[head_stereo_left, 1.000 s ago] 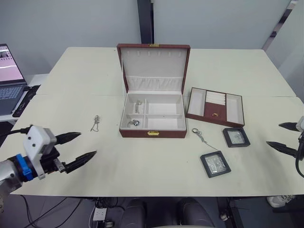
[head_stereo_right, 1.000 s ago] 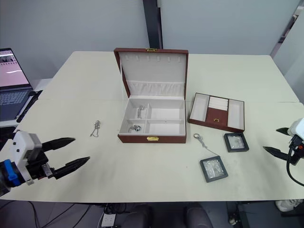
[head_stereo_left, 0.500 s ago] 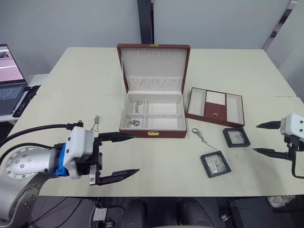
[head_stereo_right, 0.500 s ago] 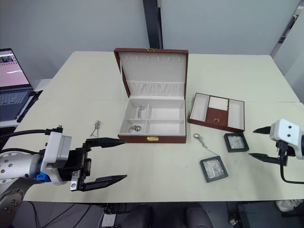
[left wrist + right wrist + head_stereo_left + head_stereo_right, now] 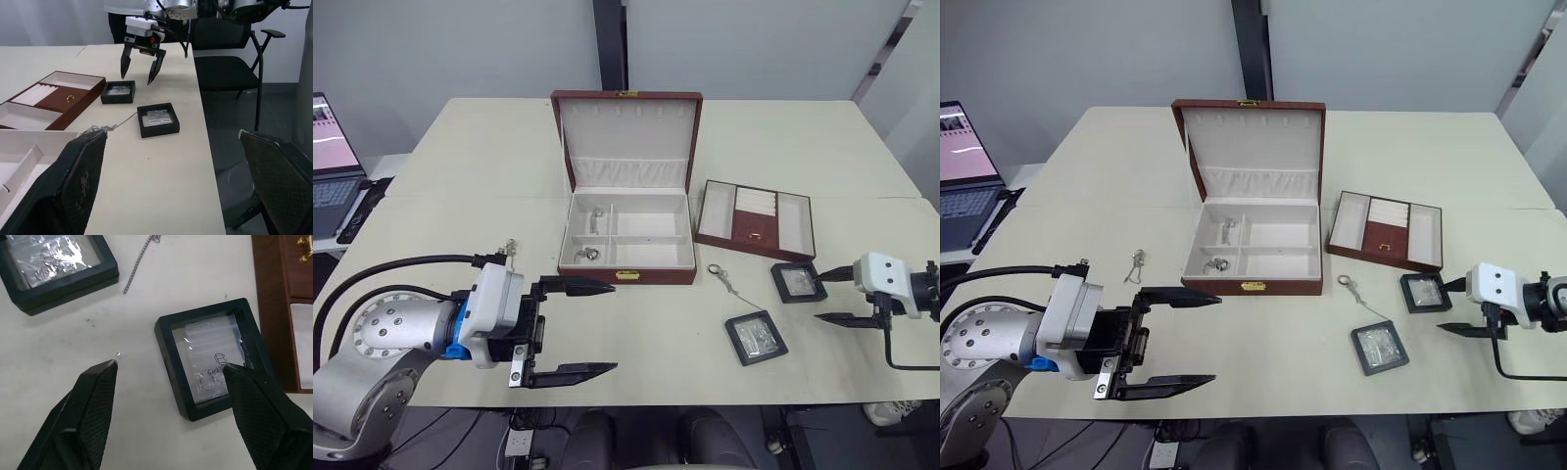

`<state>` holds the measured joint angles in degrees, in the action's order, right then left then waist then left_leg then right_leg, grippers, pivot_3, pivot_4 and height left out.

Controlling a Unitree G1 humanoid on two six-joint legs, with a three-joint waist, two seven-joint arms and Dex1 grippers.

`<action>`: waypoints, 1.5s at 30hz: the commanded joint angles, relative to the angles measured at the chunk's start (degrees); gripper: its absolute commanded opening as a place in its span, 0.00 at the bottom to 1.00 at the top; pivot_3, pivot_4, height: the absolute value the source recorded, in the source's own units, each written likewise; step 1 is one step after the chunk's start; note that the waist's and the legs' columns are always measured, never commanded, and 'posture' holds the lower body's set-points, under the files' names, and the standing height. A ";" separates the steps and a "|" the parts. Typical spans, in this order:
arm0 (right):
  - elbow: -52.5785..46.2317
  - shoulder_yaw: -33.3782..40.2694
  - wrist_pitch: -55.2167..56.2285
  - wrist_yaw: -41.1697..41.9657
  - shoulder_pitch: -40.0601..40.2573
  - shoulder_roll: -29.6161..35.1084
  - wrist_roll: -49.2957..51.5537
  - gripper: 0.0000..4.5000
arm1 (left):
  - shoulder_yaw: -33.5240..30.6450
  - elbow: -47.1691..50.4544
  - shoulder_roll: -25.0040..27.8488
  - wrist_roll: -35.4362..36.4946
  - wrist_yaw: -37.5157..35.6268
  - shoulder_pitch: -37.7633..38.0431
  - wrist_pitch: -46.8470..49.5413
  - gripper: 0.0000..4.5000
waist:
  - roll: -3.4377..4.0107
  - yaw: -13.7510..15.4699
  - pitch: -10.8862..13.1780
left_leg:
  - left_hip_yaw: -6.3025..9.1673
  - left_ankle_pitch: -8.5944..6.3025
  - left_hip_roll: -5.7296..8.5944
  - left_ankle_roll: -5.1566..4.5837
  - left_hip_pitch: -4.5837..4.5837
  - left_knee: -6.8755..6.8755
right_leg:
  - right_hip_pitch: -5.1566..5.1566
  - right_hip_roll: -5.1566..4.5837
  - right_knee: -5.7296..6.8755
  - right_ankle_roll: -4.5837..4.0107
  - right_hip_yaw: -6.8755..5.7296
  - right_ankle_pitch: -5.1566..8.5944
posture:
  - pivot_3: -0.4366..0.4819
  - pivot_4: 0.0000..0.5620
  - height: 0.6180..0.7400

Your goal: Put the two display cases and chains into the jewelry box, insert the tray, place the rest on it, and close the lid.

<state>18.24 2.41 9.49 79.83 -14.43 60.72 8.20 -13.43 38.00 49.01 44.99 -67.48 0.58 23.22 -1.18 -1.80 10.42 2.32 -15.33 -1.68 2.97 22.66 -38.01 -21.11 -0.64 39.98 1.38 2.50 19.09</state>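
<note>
right gripper fingers wide, moved over display case | left gripper wide, advanced

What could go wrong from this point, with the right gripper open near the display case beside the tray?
1. The right gripper sits off-centre over the display case: one fingertip is over its window, the other over bare table, so closing may tip or push it instead of gripping.
2. The tray lies close beside that case; a nudge could shove the case against it.
3. A chain trails toward the other display case and could snag.
</note>
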 commanded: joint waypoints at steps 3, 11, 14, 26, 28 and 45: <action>4.37 -1.48 4.23 -0.58 -3.21 -1.42 -1.26 0.81 | -0.18 1.18 0.03 0.62 0.97 -0.28 -0.63 1.00 | 0.00 0.00 0.00 | 0.00 0.00 0.00 0.00 0.00 -0.02 | 0.01 -0.01 0.00 0.00 0.00 0.00 | 0.48 0.27 1.00; 8.08 -2.76 8.60 -1.33 -4.72 -2.74 -2.71 0.46 | -0.03 0.84 0.29 0.39 1.37 -0.90 -0.46 1.00 | 0.01 0.01 0.00 | 0.01 0.00 0.00 0.00 -0.01 -0.02 | 0.01 -0.01 0.01 0.00 -0.01 0.00 | 0.48 0.27 1.00; 9.25 -3.17 10.27 -1.95 -5.12 -2.86 -3.13 0.30 | 0.00 0.42 0.67 0.04 1.17 -1.30 -0.44 1.00 | 0.01 0.00 0.00 | 0.01 0.00 0.00 0.00 -0.01 -0.02 | 0.01 -0.01 0.01 0.00 -0.01 0.00 | 0.48 0.27 1.00; 3.40 -2.99 1.57 5.41 -6.88 1.40 0.32 0.00 | -0.07 -0.45 0.49 1.56 2.32 -3.42 1.27 1.00 | 0.05 0.05 0.01 | 0.02 0.00 0.00 0.00 0.00 -0.03 | 0.01 -0.02 0.01 0.00 -0.01 0.00 | 0.48 0.27 1.00; -1.29 -2.96 -4.29 7.22 -6.93 3.36 1.44 0.00 | -1.22 -0.88 0.56 1.52 2.99 -3.32 1.64 1.00 | 0.08 0.08 0.03 | 0.02 0.00 0.00 0.00 0.00 -0.03 | 0.01 -0.02 0.01 0.00 -0.01 0.00 | 0.48 0.27 1.00; -22.21 -18.02 -43.87 0.76 -35.96 -10.61 2.23 0.00 | -17.69 -7.40 3.79 -1.05 9.74 4.72 5.77 1.00 | 0.19 -0.06 0.09 | 0.14 0.00 -0.02 0.00 0.12 -0.01 | -0.16 -0.24 0.03 0.00 -0.10 0.00 | 0.48 0.27 1.00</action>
<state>-3.87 -14.87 -32.68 81.43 -47.71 50.68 11.22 -29.12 30.47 51.77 44.02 -57.98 5.81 28.75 -0.99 -1.85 10.50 2.47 -15.33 -1.70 2.97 22.82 -38.02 -21.31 -0.88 40.00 1.37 2.39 19.09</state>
